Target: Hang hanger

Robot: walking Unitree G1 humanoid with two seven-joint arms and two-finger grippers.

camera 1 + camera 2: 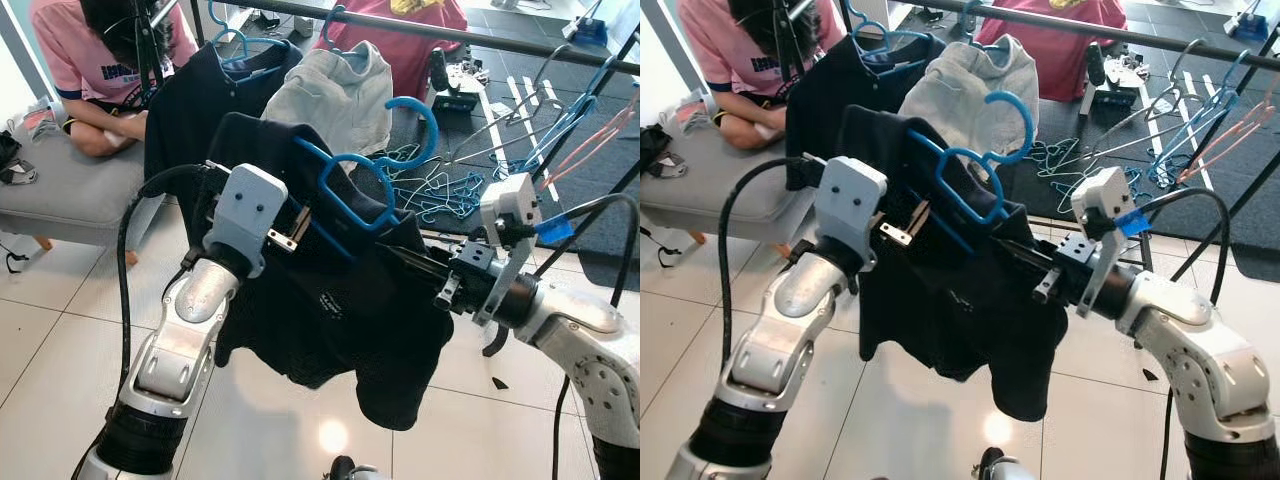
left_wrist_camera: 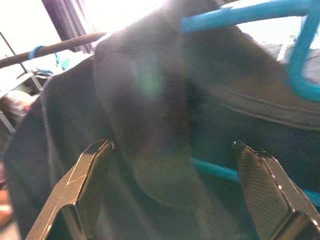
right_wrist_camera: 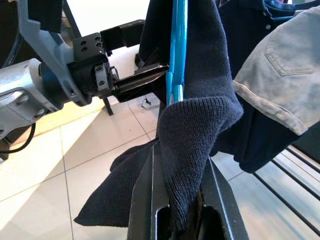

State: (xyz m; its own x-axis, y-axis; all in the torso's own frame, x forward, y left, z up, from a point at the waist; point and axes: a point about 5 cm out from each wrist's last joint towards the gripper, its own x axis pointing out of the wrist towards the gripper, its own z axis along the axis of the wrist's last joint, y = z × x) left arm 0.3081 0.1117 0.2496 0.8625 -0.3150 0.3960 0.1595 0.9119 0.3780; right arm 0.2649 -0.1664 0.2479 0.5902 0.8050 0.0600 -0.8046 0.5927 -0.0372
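A blue plastic hanger (image 1: 340,192) sits inside the neck of a dark knit sweater (image 1: 340,320), its hook (image 1: 415,112) standing up free below the dark clothes rail (image 1: 450,35). My right arm holds the sweater up above the tiled floor. My left gripper (image 2: 175,165) is pushed into the sweater's upper left side; its fingers (image 2: 82,185) stand wide apart with a fold of cloth and the hanger's bar between them. My right gripper (image 3: 182,155) is shut on a bunch of the sweater's knit from the right, just under the hanger.
On the rail hang a navy shirt (image 1: 215,95) and a grey garment (image 1: 330,95); a red cloth lies behind the rail. A person in pink sits on a grey bench (image 1: 70,195) at the left. Loose hangers (image 1: 440,185) lie on the dark mat; more hangers (image 1: 560,120) lean at the right.
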